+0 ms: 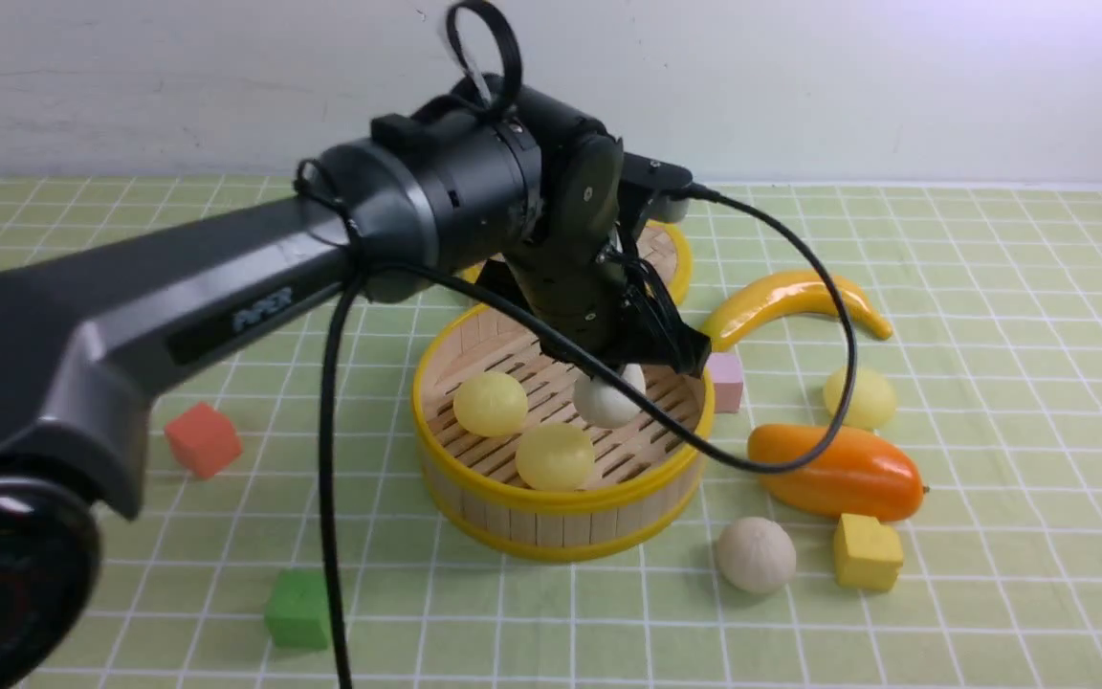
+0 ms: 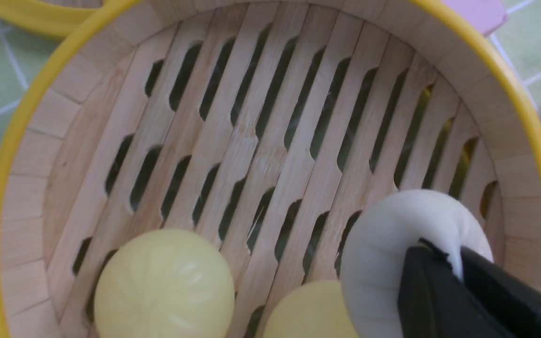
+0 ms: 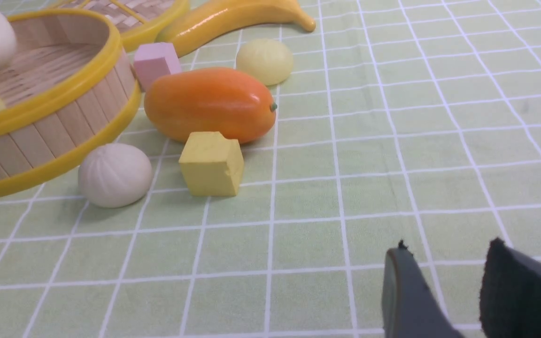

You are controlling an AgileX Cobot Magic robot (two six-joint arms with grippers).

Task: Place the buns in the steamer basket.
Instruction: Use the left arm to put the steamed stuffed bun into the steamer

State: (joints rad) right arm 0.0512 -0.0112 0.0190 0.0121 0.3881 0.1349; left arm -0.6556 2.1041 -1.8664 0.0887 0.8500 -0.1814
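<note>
Over steamer basket, 3 o'clock side: pinching white bun in left gripper.
Two yellow buns in, two stray buns off 3 and 5 o'clock; right gripper parted, empty.

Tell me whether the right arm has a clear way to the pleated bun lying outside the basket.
Probably yes. Bare cloth lies between the open right pincer and the pleated bun; the yellow cube sits beside it, not across the path.

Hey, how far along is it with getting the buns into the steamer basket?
Done so far: two yellow buns lie in the steamer basket. In hand: the left gripper, jaws shut, holds a white bun over its floor. Left: a pleated bun and a third yellow bun on the cloth.
</note>
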